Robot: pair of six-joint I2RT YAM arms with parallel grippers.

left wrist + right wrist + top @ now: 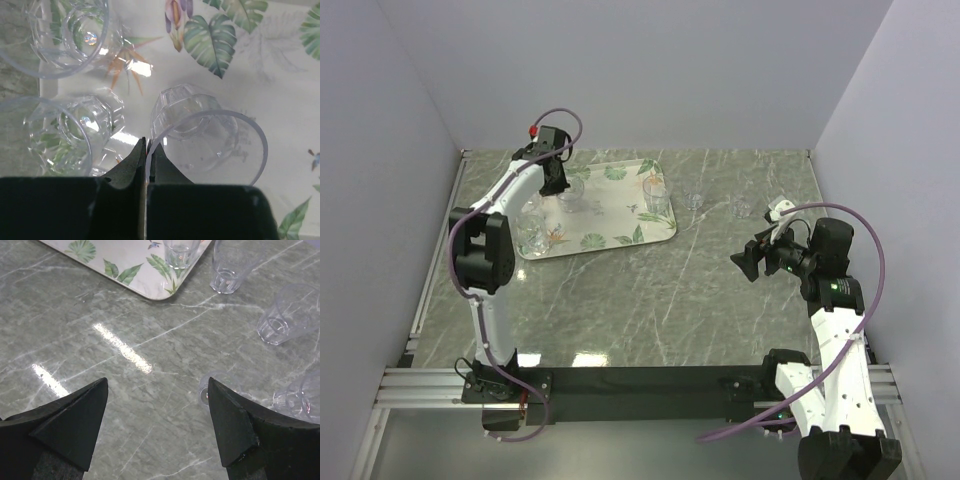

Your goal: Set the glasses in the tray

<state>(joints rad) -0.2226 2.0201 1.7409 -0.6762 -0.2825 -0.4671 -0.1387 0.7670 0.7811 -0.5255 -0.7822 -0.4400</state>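
Left tool over tray, seemingly pinching a glass.

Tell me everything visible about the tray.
The tray is a flat white rectangle with rounded corners and a low raised rim, printed with green leaves and orange flowers; it looks like plastic. It lies on the marbled table, far left, slightly askew. Clear glasses stand on it, most at its left end. Over it, the left end effector pinches the rim of one glass.

Tray: flat, white, rounded corners, green-leaf and orange-flower print.
Glasses in tray: clear tumblers, most at left end, one at right end.
Glasses off tray: clear, beyond right end.
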